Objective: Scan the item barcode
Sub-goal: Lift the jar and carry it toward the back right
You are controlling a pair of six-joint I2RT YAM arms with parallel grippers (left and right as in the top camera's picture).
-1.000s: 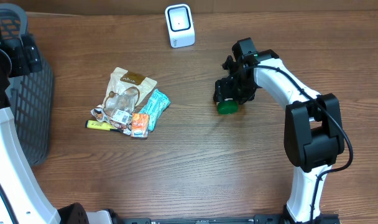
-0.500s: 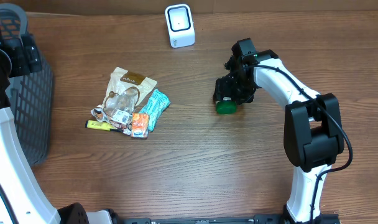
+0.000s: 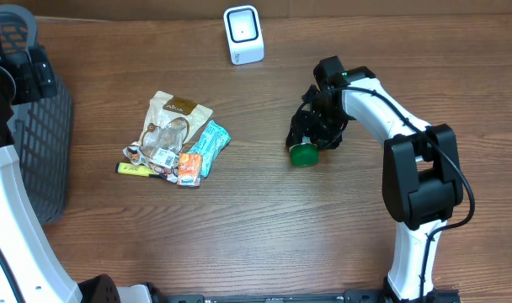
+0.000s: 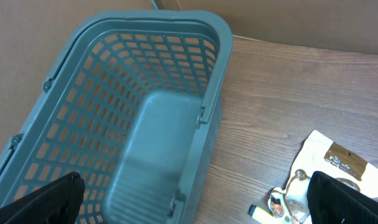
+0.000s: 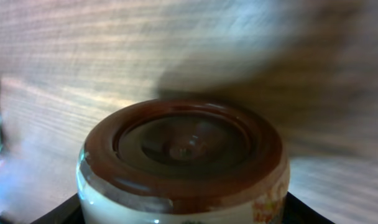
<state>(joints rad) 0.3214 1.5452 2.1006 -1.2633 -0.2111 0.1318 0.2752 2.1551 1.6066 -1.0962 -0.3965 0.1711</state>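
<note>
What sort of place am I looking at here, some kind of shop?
Probably a mock shop checkout on a wooden table: a white barcode scanner stands at the far edge, a grey plastic shopping basket sits at one side, and a heap of snack packets lies on the wood.

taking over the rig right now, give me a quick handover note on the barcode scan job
Left gripper: open, empty, above the grey plastic mesh basket.
Right gripper: jaws either side of the green-lidded jar with a brown base; firm grip unclear.
White barcode scanner stands at the table's far edge, apart from the jar.
Pile of snack packets lies between basket and jar.
Done: jar reached. Left: bring its barcode to the scanner.
</note>
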